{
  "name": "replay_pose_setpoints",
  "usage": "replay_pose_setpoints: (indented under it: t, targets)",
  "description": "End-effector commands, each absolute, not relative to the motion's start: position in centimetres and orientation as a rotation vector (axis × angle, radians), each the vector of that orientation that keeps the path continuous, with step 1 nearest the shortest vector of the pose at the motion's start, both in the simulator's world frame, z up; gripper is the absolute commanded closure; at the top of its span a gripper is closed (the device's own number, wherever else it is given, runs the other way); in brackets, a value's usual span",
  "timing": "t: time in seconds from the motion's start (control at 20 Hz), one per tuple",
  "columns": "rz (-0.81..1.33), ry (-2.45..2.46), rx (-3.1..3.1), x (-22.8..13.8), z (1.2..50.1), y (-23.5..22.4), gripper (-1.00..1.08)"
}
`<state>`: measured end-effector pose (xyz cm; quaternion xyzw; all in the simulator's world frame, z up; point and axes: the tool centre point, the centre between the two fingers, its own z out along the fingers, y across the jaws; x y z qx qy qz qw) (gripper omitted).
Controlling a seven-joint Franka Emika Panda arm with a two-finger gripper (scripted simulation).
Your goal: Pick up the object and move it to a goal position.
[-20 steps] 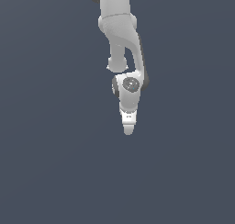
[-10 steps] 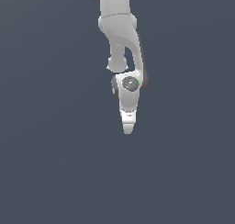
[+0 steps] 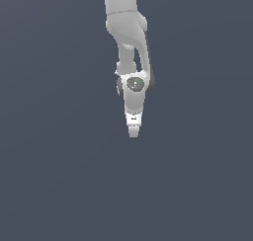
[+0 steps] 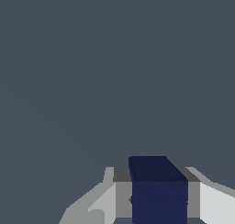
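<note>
While arm hangs vertical | gripper clamps navy object

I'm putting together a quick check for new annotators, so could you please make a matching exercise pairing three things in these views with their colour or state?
Column 1:
1. block
2. gripper
3. floor

Column 2:
A. plain grey-blue, nothing else shown on it
B. dark navy, sitting between the fingers
C. white, pointing downward, closed on something

Pairs: 1-B, 2-C, 3-A
</note>
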<state>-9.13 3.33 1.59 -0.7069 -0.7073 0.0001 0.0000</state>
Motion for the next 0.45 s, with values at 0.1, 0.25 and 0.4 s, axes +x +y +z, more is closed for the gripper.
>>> replay_pose_setpoints:
  t: [0.1,0.25,0.4]
  targets:
    - [0.0,-2.222,-2.221,-10.6,1.7,2.5,1.08]
    - [0.0,-2.222,-2.221,-11.1,1.7,2.2,1.08]
    - [0.0,-2.222,-2.221,-11.3,1.7,2.1,1.08]
